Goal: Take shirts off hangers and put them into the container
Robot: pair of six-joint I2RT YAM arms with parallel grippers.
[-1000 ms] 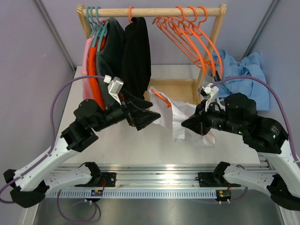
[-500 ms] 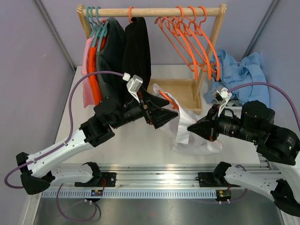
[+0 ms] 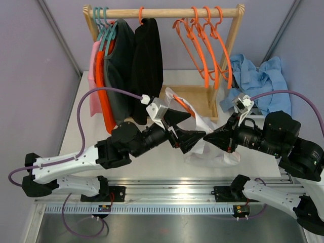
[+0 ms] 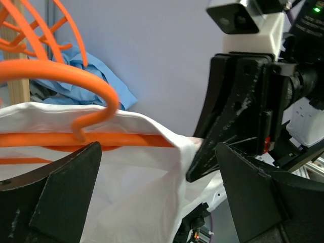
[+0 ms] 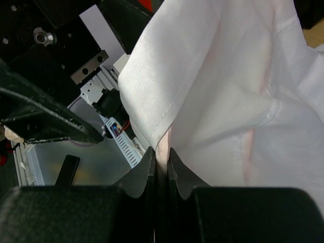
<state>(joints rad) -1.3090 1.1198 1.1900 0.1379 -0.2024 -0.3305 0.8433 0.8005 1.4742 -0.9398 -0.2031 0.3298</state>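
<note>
1. Pink shirt (image 3: 92, 86), orange shirt (image 3: 105, 104), dark grey shirt (image 3: 120, 66) and black shirt (image 3: 148, 61): hung side by side at the left end of the wooden rail (image 3: 162, 12). Teal hangers (image 3: 103, 24) are grouped at that end.
2. Left gripper (image 4: 157, 152): released, with the jaws spread wide. The white shirt's top edge is framed between them. Contact cannot be told.
3. White shirt (image 3: 198, 152): held up over the middle of the table (image 3: 76, 136), between the two grippers. An orange hanger (image 4: 76, 139) is lodged inside its top.
4. Right gripper (image 5: 161, 157): clenched on a fold at the white shirt's edge.
5. Empty orange hangers (image 3: 208, 48): hooked on the right half of the rail.
6. Light blue shirts (image 3: 260, 81): heaped at the far right, beyond the rack's post.
</note>
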